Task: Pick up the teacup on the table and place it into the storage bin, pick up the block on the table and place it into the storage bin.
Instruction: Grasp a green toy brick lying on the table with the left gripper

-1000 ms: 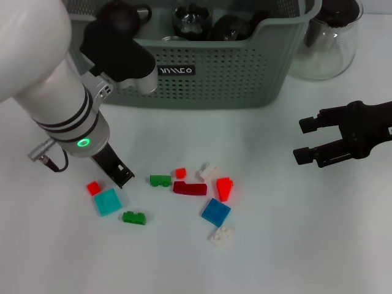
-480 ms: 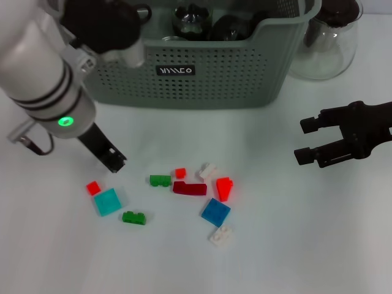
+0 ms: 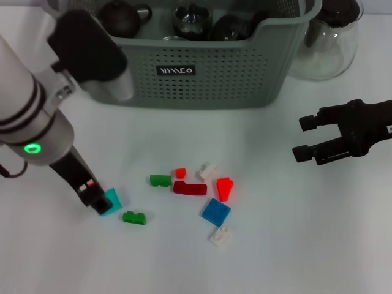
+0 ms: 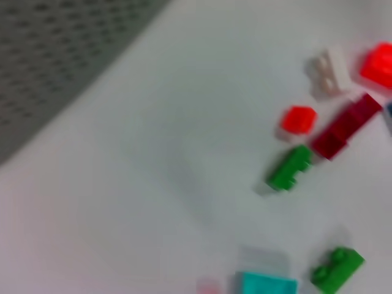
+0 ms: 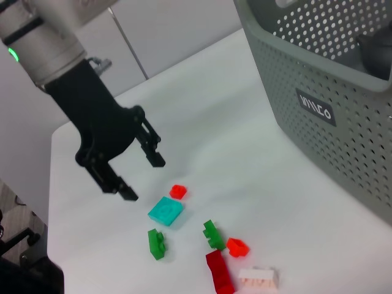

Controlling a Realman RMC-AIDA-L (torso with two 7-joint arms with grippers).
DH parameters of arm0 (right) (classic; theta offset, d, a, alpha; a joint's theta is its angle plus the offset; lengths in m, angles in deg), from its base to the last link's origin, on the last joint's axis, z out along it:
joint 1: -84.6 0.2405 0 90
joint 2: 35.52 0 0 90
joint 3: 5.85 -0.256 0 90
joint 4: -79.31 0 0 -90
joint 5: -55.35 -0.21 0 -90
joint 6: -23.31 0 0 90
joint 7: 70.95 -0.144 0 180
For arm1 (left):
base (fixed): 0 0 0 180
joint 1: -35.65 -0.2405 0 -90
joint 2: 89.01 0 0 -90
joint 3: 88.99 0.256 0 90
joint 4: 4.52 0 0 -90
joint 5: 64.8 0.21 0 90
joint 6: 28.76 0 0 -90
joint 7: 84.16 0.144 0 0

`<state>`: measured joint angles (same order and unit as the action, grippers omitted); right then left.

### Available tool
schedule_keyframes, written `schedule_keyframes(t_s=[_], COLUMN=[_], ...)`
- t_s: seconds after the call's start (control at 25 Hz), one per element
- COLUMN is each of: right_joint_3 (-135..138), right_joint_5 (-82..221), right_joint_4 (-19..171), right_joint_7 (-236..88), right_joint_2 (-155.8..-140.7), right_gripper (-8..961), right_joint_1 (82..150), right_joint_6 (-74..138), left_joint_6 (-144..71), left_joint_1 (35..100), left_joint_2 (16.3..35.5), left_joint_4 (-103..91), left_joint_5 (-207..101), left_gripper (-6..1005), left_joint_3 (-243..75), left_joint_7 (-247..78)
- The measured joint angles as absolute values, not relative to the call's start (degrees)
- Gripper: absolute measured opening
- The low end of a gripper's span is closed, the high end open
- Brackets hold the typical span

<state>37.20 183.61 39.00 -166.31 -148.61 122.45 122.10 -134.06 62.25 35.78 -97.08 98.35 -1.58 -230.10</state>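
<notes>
Several small blocks lie on the white table: a teal block (image 3: 113,201) (image 5: 165,211), a small red block (image 5: 178,191), green blocks (image 3: 160,180) (image 3: 133,217), a dark red block (image 3: 190,188) and a blue block (image 3: 215,211). My left gripper (image 3: 93,195) (image 5: 139,176) is open, low over the table right beside the teal and small red blocks, holding nothing. The grey-green storage bin (image 3: 208,79) (image 5: 318,92) stands at the back with dark teaware inside. No teacup shows on the table. My right gripper (image 3: 304,138) is open and empty at the right.
A clear glass pitcher (image 3: 327,43) stands to the right of the bin. More blocks lie in the cluster: a red one (image 3: 224,188) and white ones (image 3: 208,170) (image 3: 221,235). The left wrist view shows the teal block (image 4: 266,283) and the bin wall (image 4: 49,55).
My left gripper has moved left and toward the table's front, rising a little beside the teal block, and now hides most of the small red block in the head view. The right arm has not moved.
</notes>
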Motion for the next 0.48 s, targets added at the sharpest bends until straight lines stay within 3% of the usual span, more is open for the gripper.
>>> schedule_keyframes(t_s=[0.36, 0.48], right_joint_3=[37.0, 36.9], right_joint_5=[183.6, 183.6], right_joint_4=[39.1, 39.1], right_joint_7=[-166.5, -166.6], right_joint_2=[-149.02, -149.05], right_gripper=[914, 914], right_joint_1=[122.9, 122.9], right_joint_6=[121.3, 121.1], left_joint_6=[-127.7, -127.0], left_joint_1=[62.8, 63.3], left_joint_2=[35.80, 35.80], left_joint_4=[-94.3, -92.6], left_joint_5=[98.4, 98.8], left_gripper=[682, 679], left_joint_3=[5.2, 6.5], left_joint_7=[-228.2, -228.2])
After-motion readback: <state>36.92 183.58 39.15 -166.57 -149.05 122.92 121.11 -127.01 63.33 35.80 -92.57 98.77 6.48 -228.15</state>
